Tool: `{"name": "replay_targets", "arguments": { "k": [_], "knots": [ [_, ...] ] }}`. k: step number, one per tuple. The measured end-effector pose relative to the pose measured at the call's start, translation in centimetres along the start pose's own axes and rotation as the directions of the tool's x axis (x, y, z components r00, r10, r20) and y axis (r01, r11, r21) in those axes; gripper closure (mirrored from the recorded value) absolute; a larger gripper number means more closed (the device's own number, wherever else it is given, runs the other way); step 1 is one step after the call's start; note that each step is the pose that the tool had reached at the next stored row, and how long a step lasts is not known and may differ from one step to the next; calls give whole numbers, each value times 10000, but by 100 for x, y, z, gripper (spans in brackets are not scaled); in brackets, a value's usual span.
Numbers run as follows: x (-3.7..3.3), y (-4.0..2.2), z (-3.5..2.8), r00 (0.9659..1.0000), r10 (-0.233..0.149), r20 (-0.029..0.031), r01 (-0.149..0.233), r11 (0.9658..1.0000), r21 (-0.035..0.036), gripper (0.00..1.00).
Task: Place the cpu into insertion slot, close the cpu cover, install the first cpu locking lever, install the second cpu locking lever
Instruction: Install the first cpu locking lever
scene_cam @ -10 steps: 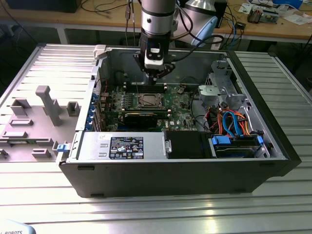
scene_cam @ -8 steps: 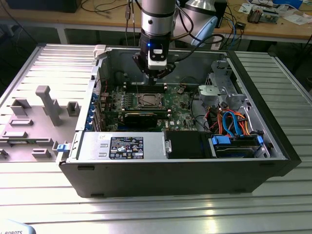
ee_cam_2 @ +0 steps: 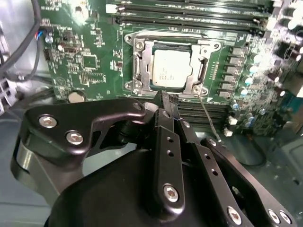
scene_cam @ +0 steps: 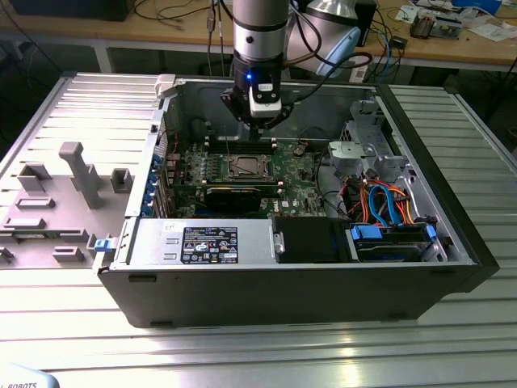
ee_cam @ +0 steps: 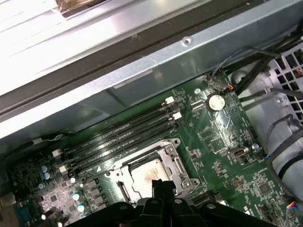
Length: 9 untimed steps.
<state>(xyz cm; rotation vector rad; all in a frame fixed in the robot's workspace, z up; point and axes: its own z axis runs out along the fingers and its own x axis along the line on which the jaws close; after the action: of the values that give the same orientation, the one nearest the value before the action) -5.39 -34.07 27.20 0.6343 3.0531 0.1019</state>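
1. Gripper (scene_cam: 253,128) hangs over mobo (scene_cam: 299,174) inside open PC case (scene_cam: 323,299) on bench (scene_cam: 242,347); at 12 o'clock of insertion slot (scene_cam: 233,167) in exterior view
2. Fingers (ee_cam_2: 165,106) narrow, nearly together; nothing btwn them
3. Cpu (ee_cam_2: 171,68) sits in slot; cpu cover (ee_cam_2: 204,66) down around it
4. Thin lever (ee_cam_2: 209,117) sticks out from slot corner, just beside fingertips, in second wrist view
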Motion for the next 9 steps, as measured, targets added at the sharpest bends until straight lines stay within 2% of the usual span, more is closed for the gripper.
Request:
{"name": "replay_targets", "arguments": {
  "k": [2, 5, 6, 8, 9],
  "knots": [
    [0, 0, 2, 9994, -353, -25, 353, 9994, 0, 89],
    [0, 0, 7, 9949, -1010, -69, 1010, 9949, -11, 89],
    [0, 0, 9, 9910, -1334, -91, 1334, 9911, -17, 89],
    [0, 0, 10, 9856, -1688, -115, 1688, 9857, -23, 89],
    [0, 0, 11, 9810, -1935, -131, 1935, 9811, -28, 89]
  ]
}}
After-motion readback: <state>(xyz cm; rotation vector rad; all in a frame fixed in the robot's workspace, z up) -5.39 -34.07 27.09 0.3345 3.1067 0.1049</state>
